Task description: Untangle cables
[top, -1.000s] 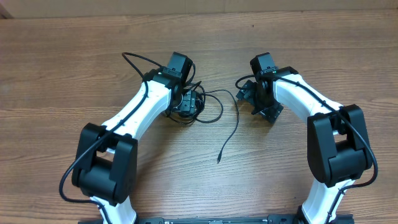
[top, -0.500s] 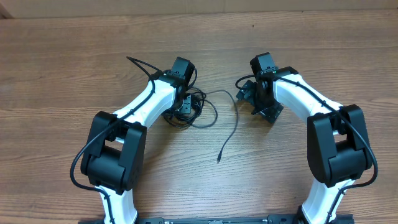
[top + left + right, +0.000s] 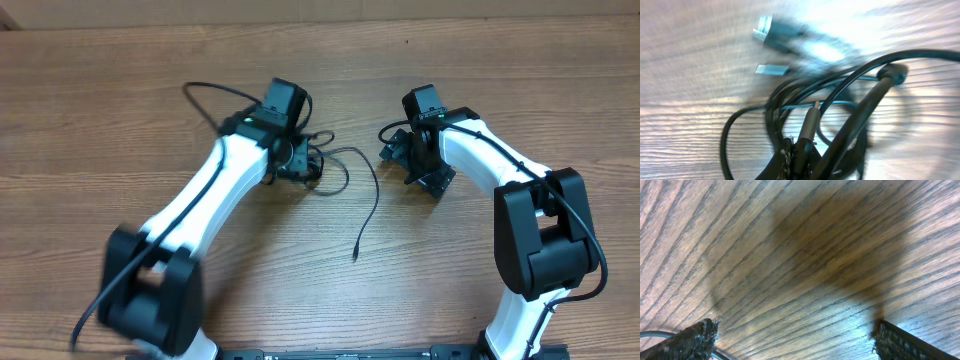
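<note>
DESK: Where are the cables [image 3: 377,198]?

OPERATOR: Bunched in black loops on the worktop [image 3: 100,100], left of centre, right under my left tool [image 3: 297,162]. One strand runs free toward the near edge and ends in a plug [image 3: 356,256] lying alone on the wood.

DESK: And the left tool?

OPERATOR: Pressed together, pinching the cables at the bunch. My left wrist view is blurred, but loops spill out from the fingers [image 3: 786,152], with two metal connectors [image 3: 771,69] beyond them on the wood.

DESK: The right one?

OPERATOR: My right tool [image 3: 415,165] is spread wide, near the bunch on its right, gripping nothing. Its wrist view shows wood grain and shadow between the pads.
</note>
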